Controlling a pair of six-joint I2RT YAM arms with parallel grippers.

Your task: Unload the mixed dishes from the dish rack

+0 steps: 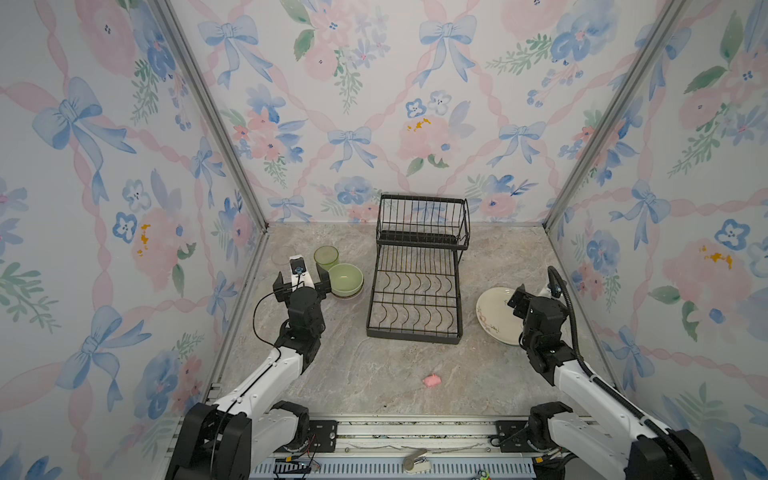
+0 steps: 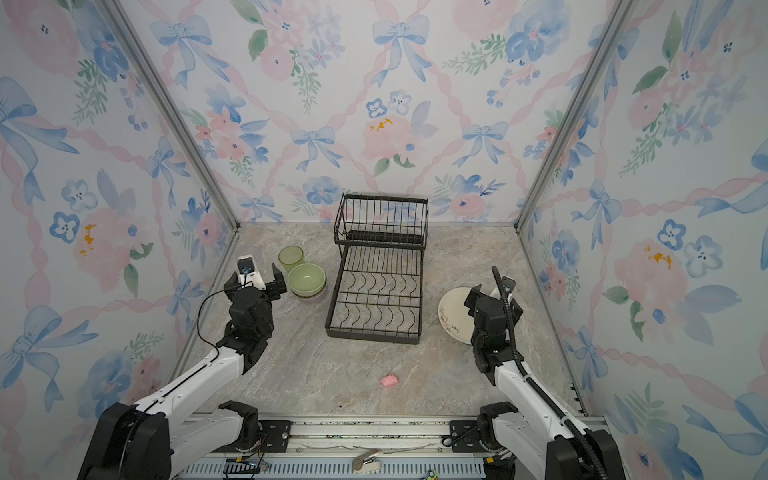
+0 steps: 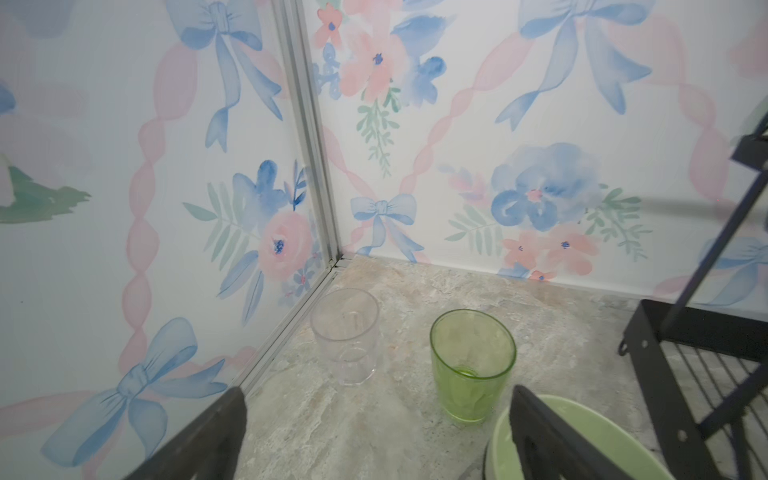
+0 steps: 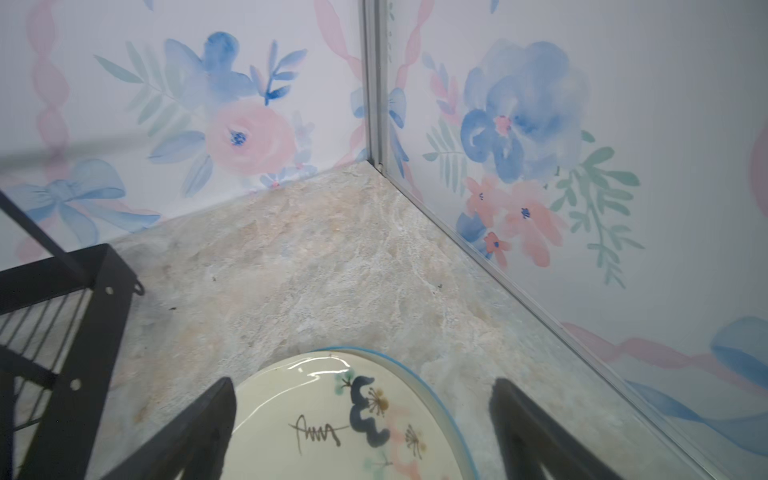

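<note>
Dish rack (image 1: 414, 335) on desk (image 1: 374, 374), long axis running from back wall (image 1: 374, 124) forward, raised tier (image 1: 422, 240) at wall end, left pincer (image 1: 301, 276) and right pincer (image 1: 536, 293) spread open, empty

Tabletop (image 1: 353, 374): rack (image 1: 415, 293), glass (image 1: 284, 255), tumbler (image 1: 326, 257), bowls (image 1: 345, 279), plates (image 1: 494, 316) (pink lump (image 1: 432, 380)).

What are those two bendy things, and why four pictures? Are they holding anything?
They are two robot arms with pincer hands. Two pictures look down from above; the other two come from small cameras on each arm's wrist. The black wire dish rack stands empty in the middle. Near the left gripper sit a clear glass, a green tumbler and a pale green bowl. The right gripper hovers over a cream plate with dark drawings. A small pink lump lies in front of the rack. Both grippers are open, holding nothing.
</note>
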